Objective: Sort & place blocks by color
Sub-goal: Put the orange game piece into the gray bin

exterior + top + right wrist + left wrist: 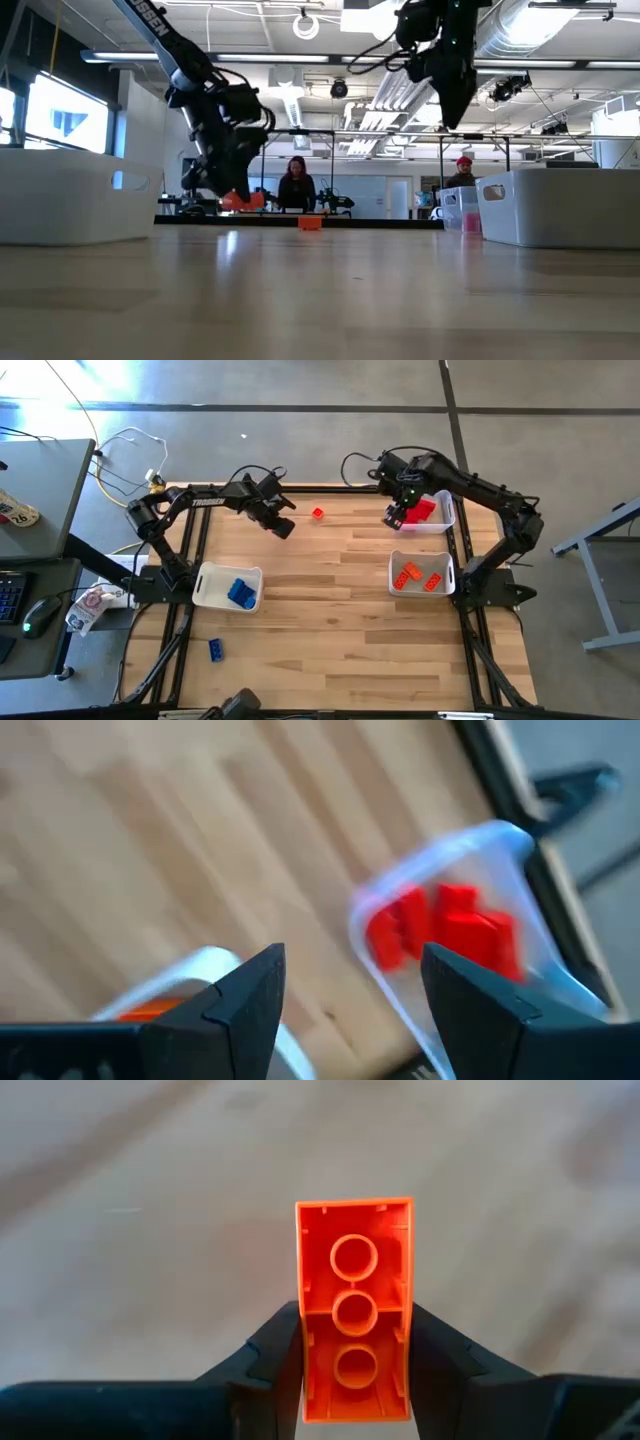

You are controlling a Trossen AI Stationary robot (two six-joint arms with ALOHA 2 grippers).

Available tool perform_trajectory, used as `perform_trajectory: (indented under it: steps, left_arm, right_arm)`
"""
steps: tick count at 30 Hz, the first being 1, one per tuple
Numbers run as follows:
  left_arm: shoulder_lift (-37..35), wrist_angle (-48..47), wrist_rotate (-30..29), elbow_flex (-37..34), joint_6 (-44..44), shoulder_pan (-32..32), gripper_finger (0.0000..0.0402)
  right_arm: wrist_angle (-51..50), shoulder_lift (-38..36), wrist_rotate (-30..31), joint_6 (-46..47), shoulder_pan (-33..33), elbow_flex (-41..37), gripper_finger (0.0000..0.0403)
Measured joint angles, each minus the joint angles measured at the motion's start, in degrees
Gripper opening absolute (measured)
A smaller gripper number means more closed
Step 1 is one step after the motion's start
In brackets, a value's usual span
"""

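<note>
One orange block [354, 1310] sits clamped between the left tool's [352, 1370] fingers, above the table [340, 620].

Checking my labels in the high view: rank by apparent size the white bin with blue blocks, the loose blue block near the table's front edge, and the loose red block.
1. White bin.
2. Blue block.
3. Red block; slightly smaller-looking, nearly alike.

blocks [420, 578] inside right bin [448, 589]
</note>
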Motion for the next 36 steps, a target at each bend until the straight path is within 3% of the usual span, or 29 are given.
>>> perform_trajectory:
  steps: [6, 10, 22, 28, 36]
  left_arm:
    - [-2.32, 0.05, 13.61, 0.00, 4.94, -2.09, 0.0111]
    - [-2.90, 0.15, 19.54, 0.00, 6.95, -4.09, 0.0112]
    - [-2.88, 9.22, 41.90, 0.00, 6.38, -13.20, 0.0113]
    - [-2.88, 18.44, 45.81, 0.00, 0.77, -18.12, 0.0113]
    - [-2.85, 27.30, 45.95, 0.00, -3.54, -24.05, 0.0114]
  right_arm:
    - [3.48, 0.06, -9.09, -3.65, 5.67, 0.00, 0.0220]
    - [7.15, 0.06, -13.47, -7.38, 9.95, 0.00, 0.0220]
    - [18.24, 0.06, -17.07, -16.81, 22.32, 0.00, 0.0220]
    - [23.31, 0.06, -17.07, -17.02, 27.55, 0.00, 0.0220]
    - [29.59, 0.08, -17.07, -16.91, 34.09, 0.00, 0.0220]
